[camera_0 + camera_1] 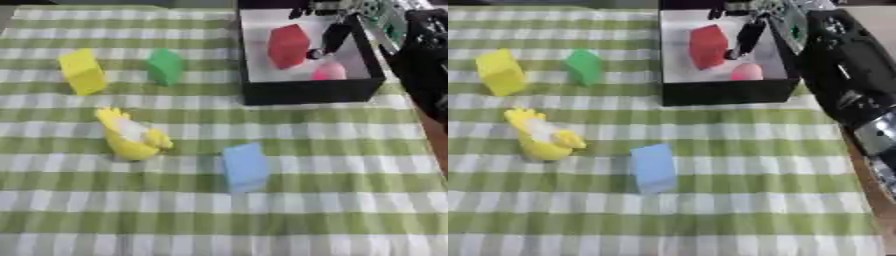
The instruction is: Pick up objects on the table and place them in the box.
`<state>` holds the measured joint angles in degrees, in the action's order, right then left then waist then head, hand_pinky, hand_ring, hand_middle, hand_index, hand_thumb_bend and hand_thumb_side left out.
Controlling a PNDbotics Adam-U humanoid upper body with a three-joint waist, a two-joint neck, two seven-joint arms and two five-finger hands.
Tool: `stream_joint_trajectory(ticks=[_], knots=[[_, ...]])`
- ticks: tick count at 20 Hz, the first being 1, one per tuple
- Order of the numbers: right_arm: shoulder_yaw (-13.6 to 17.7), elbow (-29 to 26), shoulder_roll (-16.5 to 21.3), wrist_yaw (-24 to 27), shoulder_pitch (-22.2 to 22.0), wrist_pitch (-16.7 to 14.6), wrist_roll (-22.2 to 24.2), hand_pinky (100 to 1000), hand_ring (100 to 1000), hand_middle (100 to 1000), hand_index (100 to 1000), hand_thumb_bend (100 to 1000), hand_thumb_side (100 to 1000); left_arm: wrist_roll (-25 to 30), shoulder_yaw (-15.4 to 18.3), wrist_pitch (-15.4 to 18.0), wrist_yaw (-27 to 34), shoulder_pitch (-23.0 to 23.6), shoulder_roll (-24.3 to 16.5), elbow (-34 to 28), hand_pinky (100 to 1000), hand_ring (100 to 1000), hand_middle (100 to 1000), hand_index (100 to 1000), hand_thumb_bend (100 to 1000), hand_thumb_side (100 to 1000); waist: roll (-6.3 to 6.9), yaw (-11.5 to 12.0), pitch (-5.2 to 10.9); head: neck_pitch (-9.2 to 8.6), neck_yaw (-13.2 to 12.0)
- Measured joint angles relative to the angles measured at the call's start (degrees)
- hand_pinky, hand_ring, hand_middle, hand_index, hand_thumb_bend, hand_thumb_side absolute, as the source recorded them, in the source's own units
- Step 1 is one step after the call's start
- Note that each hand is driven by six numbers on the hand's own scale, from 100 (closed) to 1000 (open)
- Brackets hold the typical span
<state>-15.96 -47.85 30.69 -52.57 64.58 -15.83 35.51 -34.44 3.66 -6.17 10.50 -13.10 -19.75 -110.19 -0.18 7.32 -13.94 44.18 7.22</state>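
We saw a green-and-white checked cloth (332, 150) spread across nearly the whole surface, its stripes running straight across the view and crossing into pale squares. Along the right side the cloth stopped short, and there we made out a narrow strip of bare brown surface (872, 200) beside its edge. At the far edge, beyond the cloth, we noted a thin dark band (114, 3) along the top left of the view; what it belonged to we could not tell
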Motion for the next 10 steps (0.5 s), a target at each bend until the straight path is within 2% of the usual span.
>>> stream_joint_trajectory(ticks=[5, 10], knots=[[-0.02, -5.7, 1.56, 3.85, 1.33, -0.48, -2.43, 921, 892, 872, 932, 391, 100, -0.02, 0.01, -0.01, 0.0, 0.4, 0.0, 0.0, 712, 746, 787, 845, 309, 617, 0.0, -0.74, 0.0, 0.04, -0.5], [-1.3, -13.39, 6.12, 8.57, 1.56, -2.95, -5.22, 912, 882, 867, 930, 392, 100, -0.13, 0.04, 0.0, -0.01, 0.75, -0.31, 0.0, 712, 747, 787, 845, 309, 617, 0.0, -1.56, 0.0, 0.04, -1.23]])
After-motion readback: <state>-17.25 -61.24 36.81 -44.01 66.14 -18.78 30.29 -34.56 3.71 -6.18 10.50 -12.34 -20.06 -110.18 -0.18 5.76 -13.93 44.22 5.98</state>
